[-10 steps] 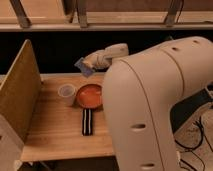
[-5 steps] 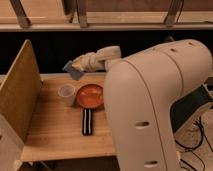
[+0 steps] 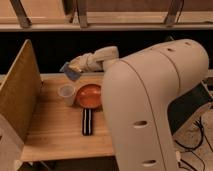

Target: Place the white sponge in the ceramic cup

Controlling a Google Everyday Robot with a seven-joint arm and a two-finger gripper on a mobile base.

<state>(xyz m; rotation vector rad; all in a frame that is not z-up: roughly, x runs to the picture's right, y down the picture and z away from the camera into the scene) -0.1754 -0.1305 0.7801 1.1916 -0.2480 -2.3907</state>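
Above the rear-left part of the worktop (image 3: pixel 60 135): gripper (image 3: pixel 75 68) hangs in the air w/ the white sponge (image 3: pixel 70 71) clamped in its jaws, sponge tilted, one corner pointing down-left. Jaws clenched on the sponge; pad not touching anything below.

Change vs. 1.0 s ago: sponge + gripper have travelled left, from over the orange-red dish (image 3: pixel 89 95) to a spot above and just right of the ceramic cup (image 3: pixel 66 94). Half a sec ago approx. same place as now, so lateral travel looks nearly done. No visible shift in cup, dish or black striped bar (image 3: pixel 87 121).

Layout now: cup stands upright on worktop, touching or just beside the dish's left rim (can't tell which). Bar lies in front of the dish, joined to it as its handle. Tall board panel (image 3: pixel 20 95) stands along the left edge, near the cup.

Judgement: carry phase approx. complete; task not yet done, cup appears empty. Remaining: small shift left to centre over the mouth, descend, release. Risk: sponge looks abt as wide as the cup's mouth, and is tilted, so it may catch on the rim or tip the light cup toward the dish.
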